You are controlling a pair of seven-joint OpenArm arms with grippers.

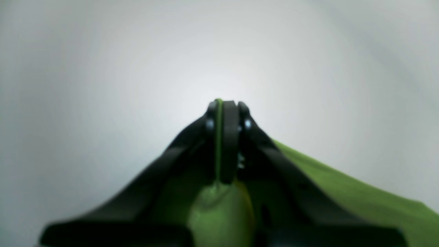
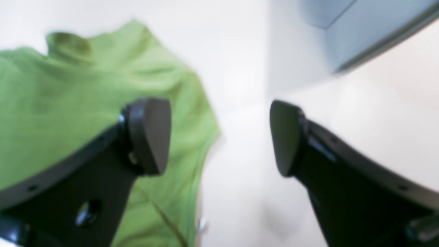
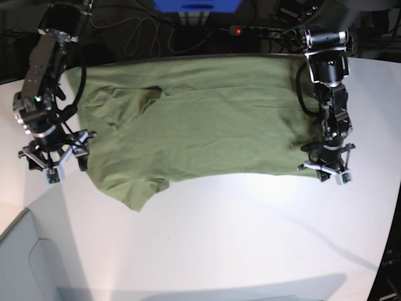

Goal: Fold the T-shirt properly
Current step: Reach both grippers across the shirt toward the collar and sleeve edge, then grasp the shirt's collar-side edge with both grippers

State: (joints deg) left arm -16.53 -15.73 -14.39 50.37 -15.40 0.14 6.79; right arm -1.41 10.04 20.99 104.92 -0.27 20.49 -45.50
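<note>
The olive-green T-shirt point(image 3: 200, 119) lies spread across the far half of the white table point(image 3: 250, 238), with one sleeve point(image 3: 128, 188) pointing toward the front. My left gripper point(image 3: 324, 170) stands at the shirt's right edge. In the left wrist view it point(image 1: 222, 109) is shut with a thin strip of green fabric pinched between the fingers, and the shirt point(image 1: 360, 195) trails off to the right. My right gripper point(image 3: 55, 164) is at the shirt's left edge. In the right wrist view it point(image 2: 217, 137) is open and empty, one finger point(image 2: 151, 133) over the shirt point(image 2: 68, 96), the other over bare table.
A blue object point(image 3: 197, 5), a power strip with a red light point(image 3: 250, 30) and cables lie behind the table's far edge. A grey-blue box edge point(image 2: 360, 31) shows beyond my right gripper. A pale panel point(image 3: 31, 263) sits at the table's front left corner.
</note>
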